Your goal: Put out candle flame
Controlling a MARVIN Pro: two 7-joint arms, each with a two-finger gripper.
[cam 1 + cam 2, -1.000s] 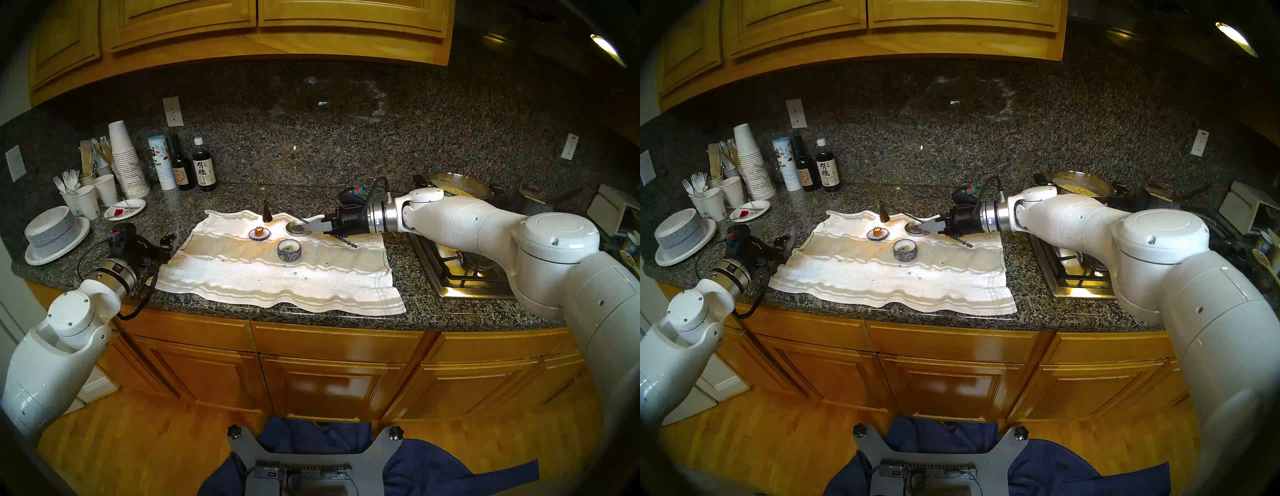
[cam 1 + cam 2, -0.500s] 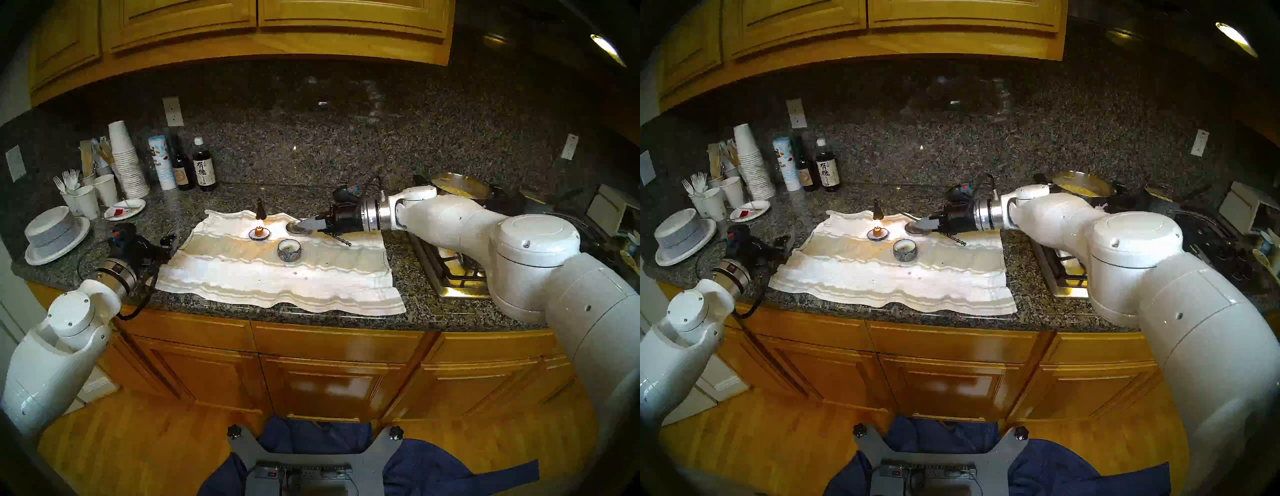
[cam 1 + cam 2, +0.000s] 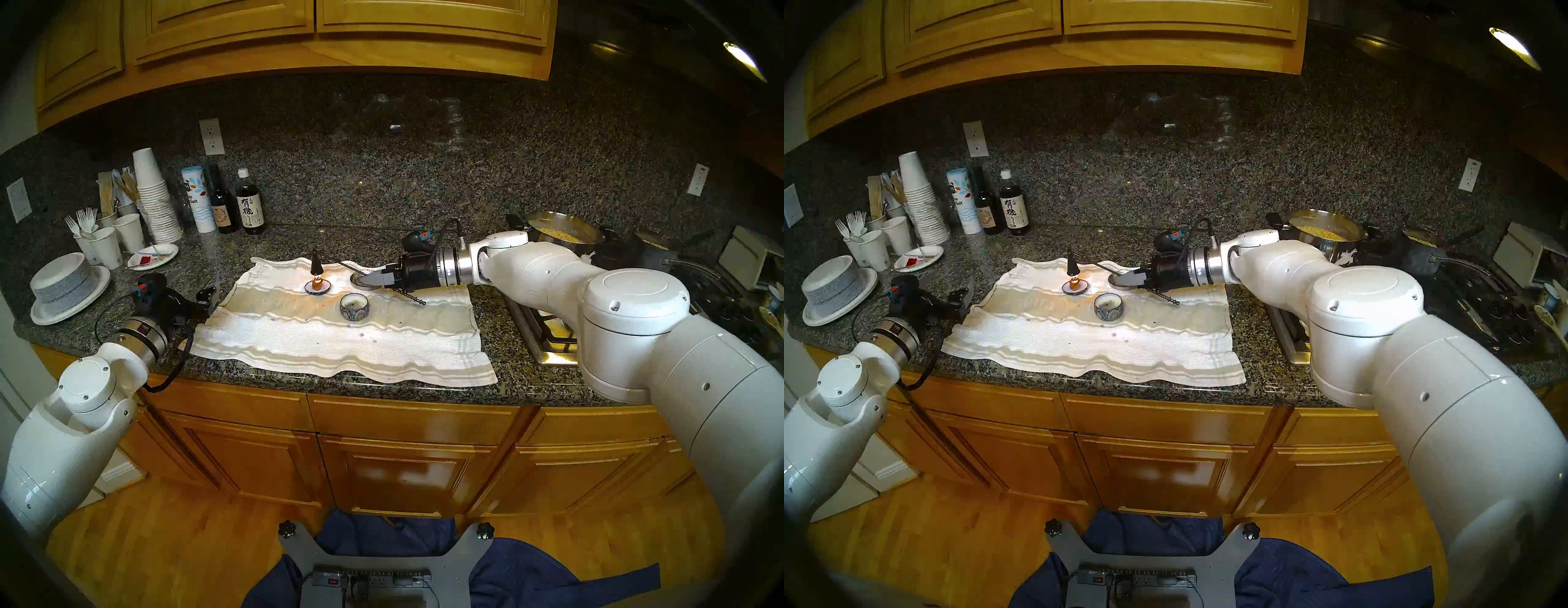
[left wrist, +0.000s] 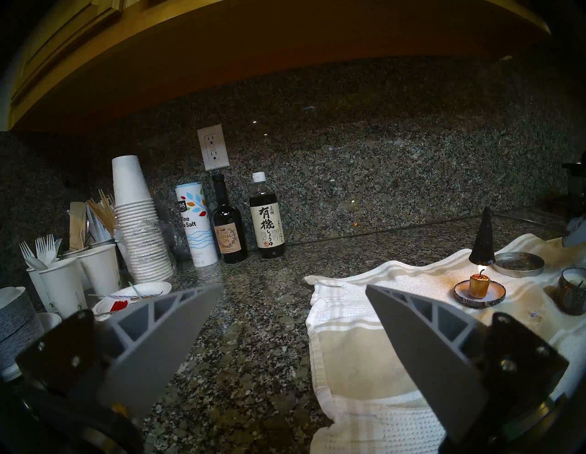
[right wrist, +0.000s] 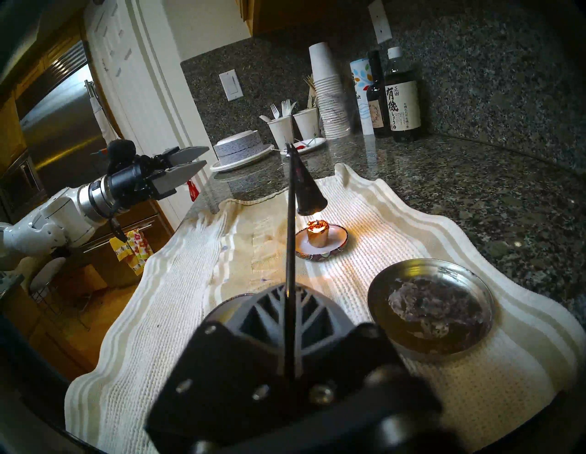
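A small lit orange candle (image 3: 316,284) stands on a little saucer (image 3: 324,291) on a white towel (image 3: 339,339); it also shows in the right wrist view (image 5: 317,233) and the left wrist view (image 4: 479,286). My right gripper (image 3: 368,278) is shut on the thin handle of a black candle snuffer (image 3: 316,266). The snuffer's cone (image 5: 306,195) hangs just above the flame, not touching the candle. My left gripper (image 3: 211,293) is open and empty at the towel's left edge, apart from the candle.
A patterned candle jar (image 3: 354,307) and a round metal lid (image 3: 360,281) lie on the towel near the candle. Bottles (image 3: 250,204), stacked paper cups (image 3: 155,195) and plates (image 3: 68,288) stand at the back left. A stove (image 3: 551,335) with pans is on the right.
My right gripper has moved left with the snuffer, bringing the cone from behind and right of the candle to right above the flame. The left arm has not moved.
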